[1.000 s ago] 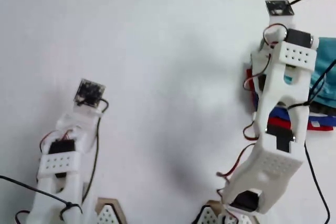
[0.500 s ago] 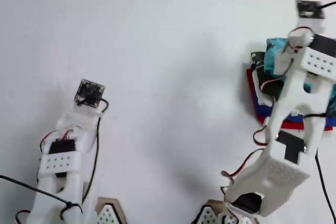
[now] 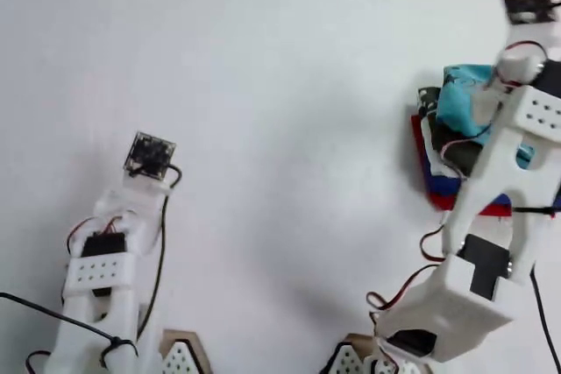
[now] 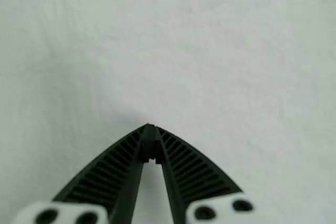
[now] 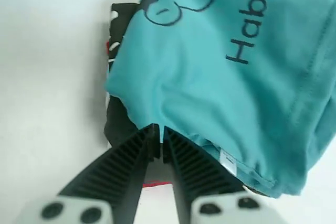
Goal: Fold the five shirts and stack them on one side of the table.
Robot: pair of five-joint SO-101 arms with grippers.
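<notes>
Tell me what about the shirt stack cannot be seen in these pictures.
- Number of shirts in the stack: high view, the right arm covers most; teal, black, blue and red layers peek out.
- Lower shirts, right wrist view: the teal shirt hides them, except black and red shirt edges.
- Stack's right side: behind that arm, near the high view's edge.

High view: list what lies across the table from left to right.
White plastic left arm → bare white tabletop → stack of folded shirts in red, blue and black, topped by a teal shirt. The white right arm overlaps the stack, so it is left out.
</notes>
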